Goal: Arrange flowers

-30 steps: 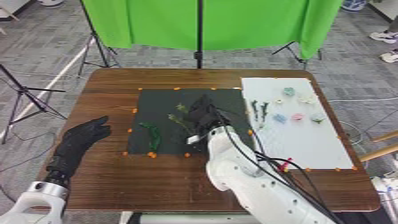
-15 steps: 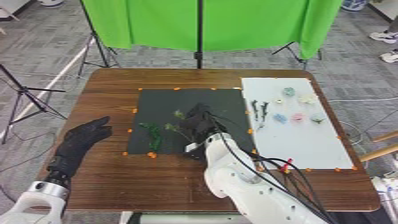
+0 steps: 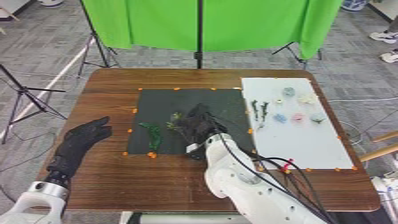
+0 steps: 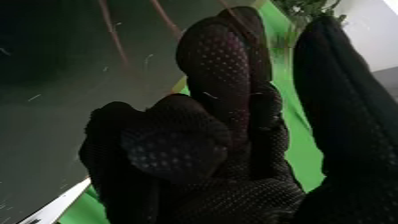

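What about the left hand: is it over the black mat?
No, the left hand is over the brown wood of the table, to the left of the black mat.

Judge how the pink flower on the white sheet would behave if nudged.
The pink flower is probably light, as it looks tiny against the white sheet. Its compact, roundish outline suggests it could skid or roll a little. How delicate its petals are, I cannot tell.

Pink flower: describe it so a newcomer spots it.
On the brown table, find the white sheet at right. In the flower row nearest the robot, the pink flower sits mid-row; colour separates it from the blue flower at left.
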